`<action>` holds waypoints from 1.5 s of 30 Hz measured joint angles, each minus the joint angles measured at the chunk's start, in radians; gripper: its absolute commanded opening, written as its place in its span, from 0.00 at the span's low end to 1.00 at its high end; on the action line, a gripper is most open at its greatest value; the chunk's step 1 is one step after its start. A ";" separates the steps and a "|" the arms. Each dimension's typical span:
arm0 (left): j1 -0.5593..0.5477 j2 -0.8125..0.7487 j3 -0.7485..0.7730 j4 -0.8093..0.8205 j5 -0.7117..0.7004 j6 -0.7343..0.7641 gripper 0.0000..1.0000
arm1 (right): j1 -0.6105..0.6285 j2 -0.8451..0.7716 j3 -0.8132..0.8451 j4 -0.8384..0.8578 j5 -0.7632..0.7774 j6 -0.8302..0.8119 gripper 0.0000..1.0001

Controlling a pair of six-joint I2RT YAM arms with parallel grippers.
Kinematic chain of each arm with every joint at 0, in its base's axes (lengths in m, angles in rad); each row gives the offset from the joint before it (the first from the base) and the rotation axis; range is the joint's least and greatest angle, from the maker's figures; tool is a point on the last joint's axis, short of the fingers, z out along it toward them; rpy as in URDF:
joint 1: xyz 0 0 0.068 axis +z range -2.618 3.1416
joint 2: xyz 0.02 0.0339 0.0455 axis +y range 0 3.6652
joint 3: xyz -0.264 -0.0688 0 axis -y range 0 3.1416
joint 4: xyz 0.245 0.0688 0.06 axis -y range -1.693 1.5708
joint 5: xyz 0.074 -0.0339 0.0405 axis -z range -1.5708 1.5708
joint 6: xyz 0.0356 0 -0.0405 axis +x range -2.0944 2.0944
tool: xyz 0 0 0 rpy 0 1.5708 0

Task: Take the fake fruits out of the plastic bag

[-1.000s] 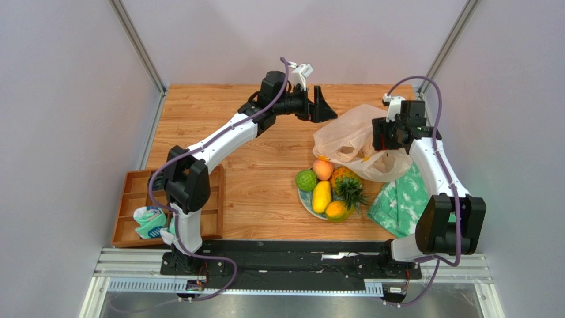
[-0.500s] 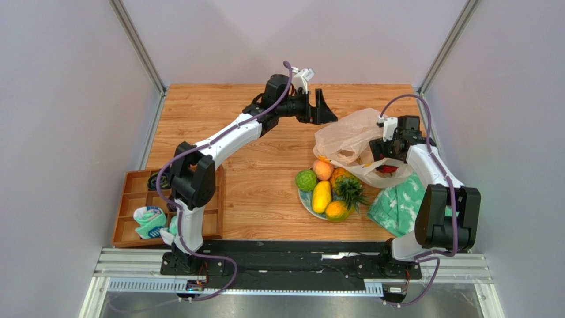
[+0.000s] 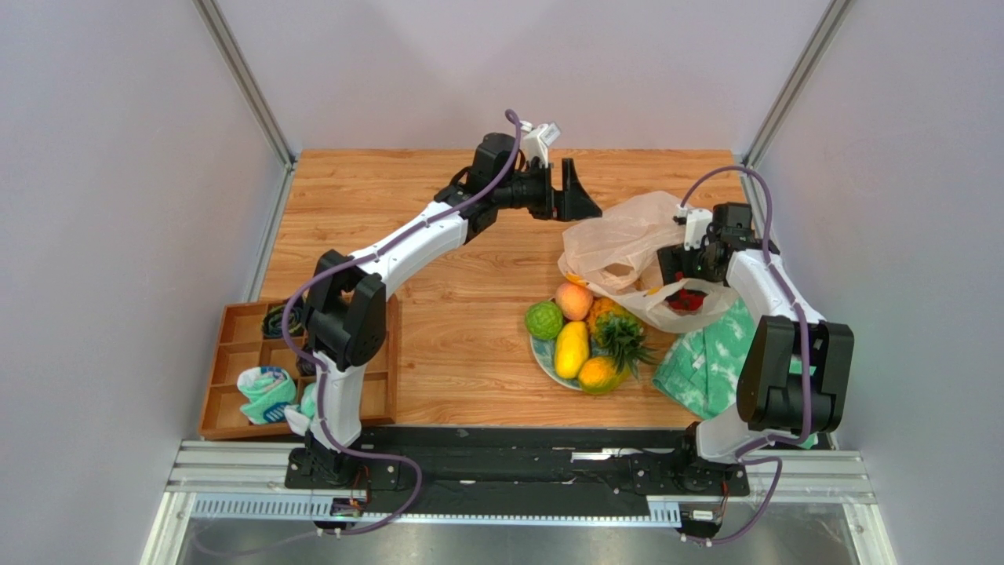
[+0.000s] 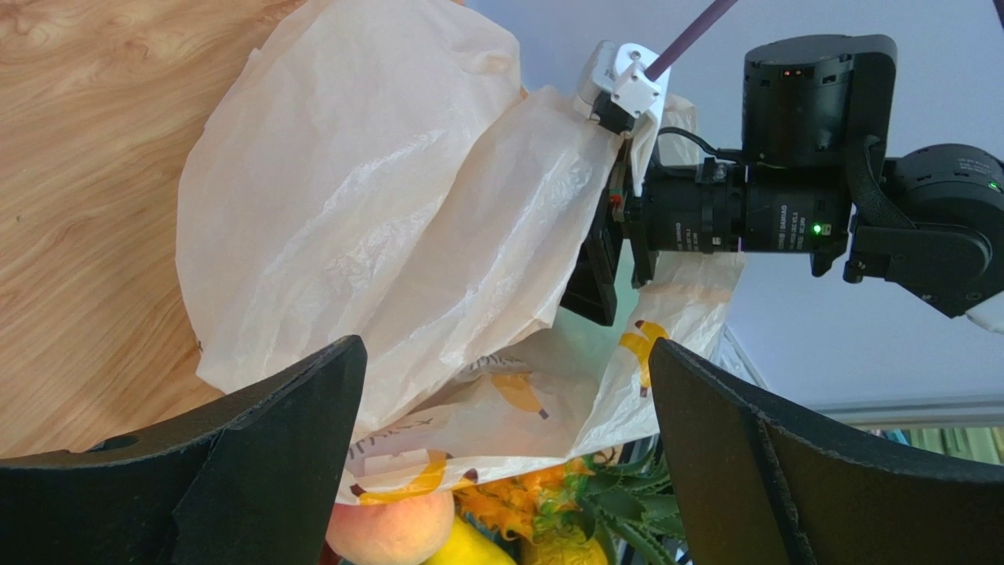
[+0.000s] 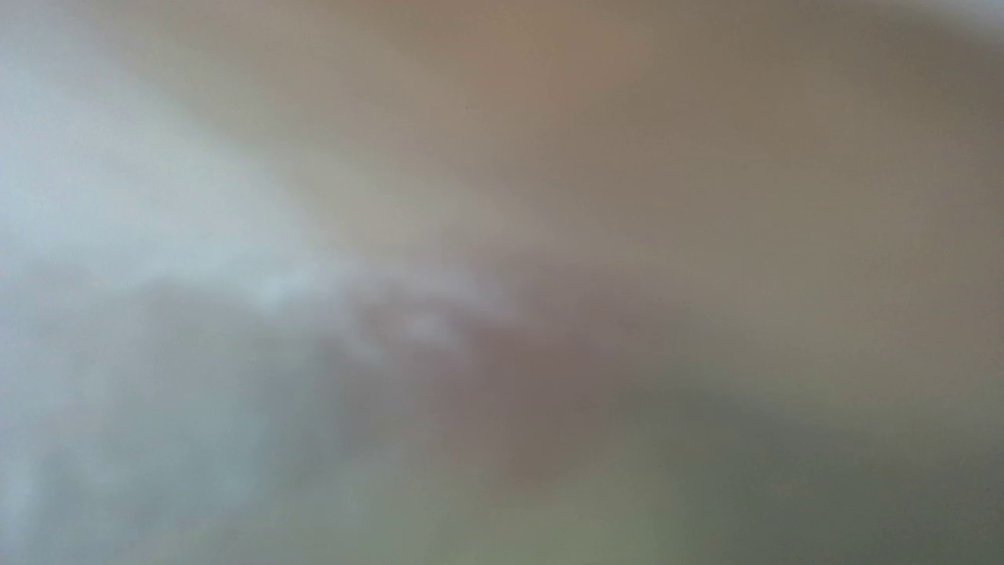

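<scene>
The plastic bag (image 3: 622, 241) lies crumpled at the table's right; it also fills the left wrist view (image 4: 389, 224). A red bell pepper (image 3: 685, 299) shows through its near end. My right gripper (image 3: 687, 274) is pushed into the bag just above the pepper; its fingers are partly hidden, and the right wrist view is only blur. My left gripper (image 3: 580, 191) hangs open and empty beyond the bag's far left edge, apart from it (image 4: 507, 459). A bumpy green fruit (image 3: 543, 320), peach (image 3: 574, 301), mango (image 3: 572, 349), pineapple (image 3: 618, 333) and second mango (image 3: 598, 374) sit on a plate (image 3: 539, 357).
A green-and-white cloth (image 3: 714, 356) lies right of the plate, under the bag's near end. A wooden compartment tray (image 3: 233, 353) holding small items sits at the near left, beside the left arm. Grey walls close in the table.
My right gripper has gone down and toward the near side, deeper into the bag, and the red pepper now shows through the plastic. My left gripper has barely moved.
</scene>
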 measured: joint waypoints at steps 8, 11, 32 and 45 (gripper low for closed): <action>0.000 0.000 0.000 0.012 0.002 -0.010 0.99 | -0.017 0.002 0.122 -0.125 -0.085 0.015 0.15; 0.000 0.000 0.001 0.012 0.004 -0.010 0.99 | -0.017 -0.005 0.216 -0.185 -0.127 0.023 0.13; 0.027 -0.004 0.012 0.008 0.006 0.016 0.98 | 0.134 -0.279 0.426 -0.312 -0.378 0.002 0.02; 0.149 -0.209 0.010 -0.095 -0.026 0.122 0.98 | 0.528 -0.262 0.416 -0.409 -0.393 -0.089 0.02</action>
